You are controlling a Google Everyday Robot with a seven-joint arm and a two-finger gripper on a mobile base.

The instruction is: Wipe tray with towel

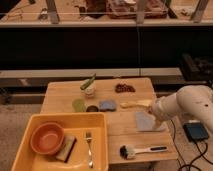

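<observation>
**Spotter:** What's the layout?

**Operator:** Biggest first: the wooden table [60,95], with the yellow tray [70,116] at its front-left corner. In the tray are an orange bowl [47,138], a sponge [66,148] and a fork [89,149]. Nothing is wiped yet.

**Spotter:** And your arm?

**Operator:** I've got the gripper [158,119] by the table's right edge, well above the right side of the towel [144,121]. The towel lies flat there, well apart from the tray. The jaws are released, with nothing in them.

**Spotter:** So we're on the pick-up?

**Operator:** That's my read. Next I need to pinch the cloth, lift it clear, and carry it left to the tray. The bowl and fork crowd the floor, so I'd aim for the bare strip along the tray's right side.
</observation>
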